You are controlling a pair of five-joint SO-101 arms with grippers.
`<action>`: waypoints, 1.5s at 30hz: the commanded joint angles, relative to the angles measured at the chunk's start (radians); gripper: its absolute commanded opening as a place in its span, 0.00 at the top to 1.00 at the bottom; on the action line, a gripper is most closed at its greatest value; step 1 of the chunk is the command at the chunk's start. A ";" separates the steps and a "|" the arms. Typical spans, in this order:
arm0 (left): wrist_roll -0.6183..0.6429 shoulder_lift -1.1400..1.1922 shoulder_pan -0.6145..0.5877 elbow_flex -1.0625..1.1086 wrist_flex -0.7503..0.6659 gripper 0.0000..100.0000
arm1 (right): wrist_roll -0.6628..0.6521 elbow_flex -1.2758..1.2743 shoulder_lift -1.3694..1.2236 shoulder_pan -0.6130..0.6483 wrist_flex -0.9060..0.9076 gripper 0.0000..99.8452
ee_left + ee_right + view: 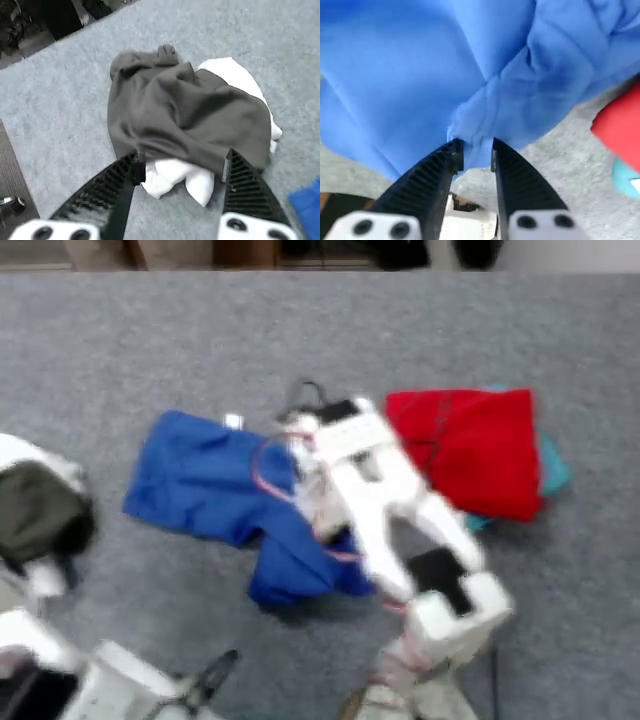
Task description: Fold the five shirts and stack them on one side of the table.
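Observation:
A blue shirt (200, 480) lies crumpled at the table's middle. My right gripper (476, 150) is part open just over this blue shirt (420, 75), not yet closed on it. The right arm (380, 500) reaches over the shirt from the front. At the right lies a folded red shirt (470, 445) on top of a teal shirt (553, 470). At the left edge a dark grey shirt (185, 110) sits heaped on a white shirt (235, 75). My left gripper (182, 167) hovers open just before that heap, holding nothing.
Grey carpet-like cloth (300, 330) covers the table, with bare room along the back. The left gripper (222, 665) sits near the front edge. A pink cable (265, 480) loops off the right arm over the blue shirt. Dark furniture (55, 15) stands beyond the table.

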State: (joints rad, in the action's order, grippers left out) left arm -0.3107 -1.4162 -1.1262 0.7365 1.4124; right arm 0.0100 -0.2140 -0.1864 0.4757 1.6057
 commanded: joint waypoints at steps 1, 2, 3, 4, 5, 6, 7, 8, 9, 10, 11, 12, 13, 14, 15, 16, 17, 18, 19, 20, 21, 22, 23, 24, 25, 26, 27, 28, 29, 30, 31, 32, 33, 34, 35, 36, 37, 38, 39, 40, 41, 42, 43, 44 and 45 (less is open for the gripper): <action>-0.014 -0.015 -0.002 0.080 -0.100 0.74 | 0.041 0.122 0.005 0.044 0.057 0.89; -0.014 -0.015 -0.002 0.097 -0.117 0.74 | 0.044 0.148 0.004 0.050 0.071 0.89; -0.017 -0.015 -0.003 0.114 -0.130 0.74 | 0.044 0.171 0.002 0.051 0.077 0.89; -0.017 -0.015 -0.014 0.126 -0.140 0.74 | 0.049 0.193 0.002 0.051 0.078 0.89; -0.017 -0.015 -0.035 0.137 -0.149 0.74 | 0.049 0.211 0.002 0.051 0.078 0.89; -0.015 -0.013 -0.054 0.144 -0.163 0.74 | 0.049 0.228 0.002 0.051 0.078 0.89; -0.014 -0.013 -0.064 0.153 -0.181 0.74 | 0.049 0.240 0.002 0.051 0.077 0.88; -0.014 -0.013 -0.069 0.164 -0.199 0.74 | 0.049 0.252 0.001 0.051 0.074 0.86; -0.014 -0.013 -0.071 0.173 -0.210 0.74 | 0.049 0.255 0.001 0.051 0.054 0.83; -0.014 -0.013 -0.071 0.181 -0.212 0.74 | 0.048 0.255 -0.007 0.050 0.034 0.80; -0.014 -0.013 -0.072 0.187 -0.210 0.74 | 0.043 0.255 -0.022 0.050 0.020 0.77; -0.012 -0.013 -0.072 0.196 -0.210 0.74 | 0.041 0.255 -0.042 0.048 0.008 0.74; -0.011 -0.013 -0.069 0.207 -0.210 0.74 | 0.041 0.257 -0.070 0.048 -0.003 0.72; -0.009 -0.013 -0.064 0.218 -0.209 0.74 | 0.041 0.260 -0.101 0.048 -0.023 0.71; 0.003 -0.013 -0.064 0.226 -0.209 0.74 | 0.041 0.265 -0.134 0.048 -0.046 0.71; 0.018 -0.013 -0.064 0.232 -0.209 0.74 | 0.041 0.275 -0.162 0.048 -0.077 0.72; 0.028 -0.013 -0.069 0.233 -0.207 0.74 | 0.041 0.297 -0.194 0.048 -0.103 0.73; 0.032 -0.013 -0.069 0.233 -0.207 0.74 | 0.041 0.326 -0.223 0.050 -0.124 0.74; 0.032 -0.013 -0.069 0.233 -0.207 0.74 | 0.041 0.364 -0.249 0.050 -0.140 0.75; 0.040 -0.013 -0.069 0.233 -0.207 0.74 | 0.041 0.410 -0.275 0.051 -0.144 0.76; 0.049 -0.013 -0.071 0.233 -0.207 0.74 | 0.041 0.464 -0.302 0.051 -0.144 0.77; 0.055 -0.013 -0.071 0.233 -0.207 0.74 | 0.041 0.515 -0.329 0.050 -0.141 0.78; 0.058 -0.013 -0.071 0.233 -0.207 0.74 | 0.041 0.567 -0.355 0.047 -0.132 0.79; 0.058 -0.013 -0.071 0.233 -0.207 0.74 | 0.041 0.616 -0.380 0.045 -0.117 0.81; 0.057 -0.013 -0.071 0.233 -0.207 0.74 | 0.041 0.667 -0.406 0.045 -0.097 0.83; 0.055 -0.013 -0.071 0.233 -0.207 0.74 | 0.041 0.713 -0.430 0.045 -0.071 0.85; 0.055 -0.013 -0.069 0.233 -0.207 0.74 | 0.041 0.762 -0.453 0.045 -0.041 0.89; 0.055 -0.013 -0.064 0.233 -0.207 0.74 | 0.041 0.809 -0.475 0.048 -0.017 0.93; 0.055 -0.013 -0.063 0.233 -0.207 0.74 | 0.041 0.860 -0.495 0.050 0.006 0.97; 0.055 -0.013 -0.061 0.233 -0.209 0.74 | 0.041 0.911 -0.513 0.050 0.028 1.00; 0.055 -0.013 -0.051 0.233 -0.210 0.74 | 0.043 0.958 -0.530 0.050 0.051 0.99; 0.052 -0.013 -0.035 0.233 -0.210 0.74 | 0.044 1.004 -0.544 0.050 0.074 0.98; 0.052 -0.013 -0.025 0.233 -0.210 0.74 | 0.046 1.055 -0.556 0.050 0.095 0.98; 0.052 -0.013 -0.012 0.233 -0.210 0.74 | 0.046 1.104 -0.565 0.050 0.118 0.99; 0.052 -0.013 -0.005 0.233 -0.210 0.74 | 0.044 1.153 -0.573 0.050 0.140 1.00; 0.054 -0.013 0.008 0.236 -0.210 0.74 | 0.044 1.201 -0.578 0.050 0.164 1.00; 0.054 -0.013 0.020 0.245 -0.212 0.74 | 0.044 1.237 -0.578 0.048 0.178 0.99; 0.054 -0.013 0.029 0.259 -0.213 0.74 | 0.044 1.267 -0.578 0.045 0.181 0.99; 0.052 -0.013 0.034 0.273 -0.215 0.74 | 0.046 1.288 -0.573 0.042 0.181 0.99; 0.052 -0.013 0.035 0.287 -0.215 0.74 | 0.046 1.297 -0.562 0.033 0.181 0.99; 0.052 -0.013 0.035 0.298 -0.215 0.74 | 0.046 1.297 -0.547 0.028 0.181 0.99; 0.052 -0.013 0.035 0.310 -0.215 0.74 | 0.046 1.294 -0.527 0.025 0.181 0.99; 0.052 -0.013 0.035 0.321 -0.212 0.74 | 0.046 1.293 -0.499 0.022 0.181 0.99; 0.052 -0.013 0.035 0.331 -0.210 0.74 | 0.049 1.291 -0.467 0.021 0.181 0.99; 0.052 -0.013 0.038 0.341 -0.210 0.74 | 0.049 1.290 -0.427 0.018 0.181 0.99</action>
State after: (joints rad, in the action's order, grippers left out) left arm -0.2631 -1.4223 -1.1032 1.0664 1.2190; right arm 0.0499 1.0303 -0.7557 0.5125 1.7637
